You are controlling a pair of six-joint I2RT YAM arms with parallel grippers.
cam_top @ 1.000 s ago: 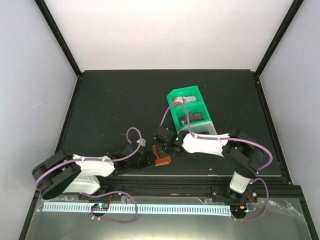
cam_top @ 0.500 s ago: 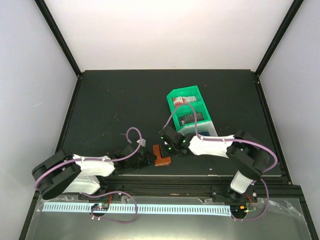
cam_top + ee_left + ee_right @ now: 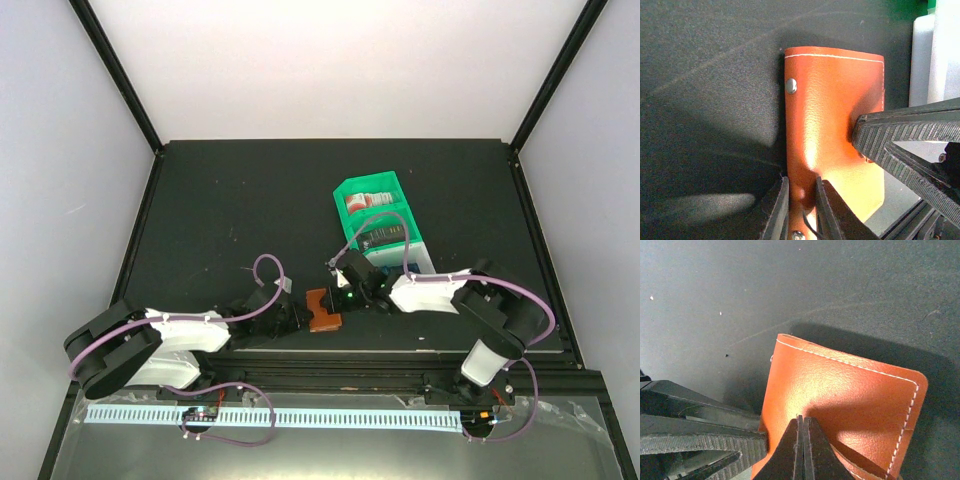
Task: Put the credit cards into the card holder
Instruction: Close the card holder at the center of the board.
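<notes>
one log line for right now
left gripper: clamps card holder edge | right gripper: shut, tips on card holder | credit cards: in green tray

left arm (image 3: 185,338): low, reaching right | left pincer (image 3: 801,192): nipping card holder (image 3: 835,110) | right arm (image 3: 430,293): reaching left | right pincer (image 3: 800,425): squeezed tight

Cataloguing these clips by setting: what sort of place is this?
Probably a robotics test cell: white panel walls, black frame posts, left arm and right arm bolted at a black table.

One card holder (image 3: 323,312), one green tray (image 3: 368,181), two arms: left arm (image 3: 185,335), right arm (image 3: 425,292).
</notes>
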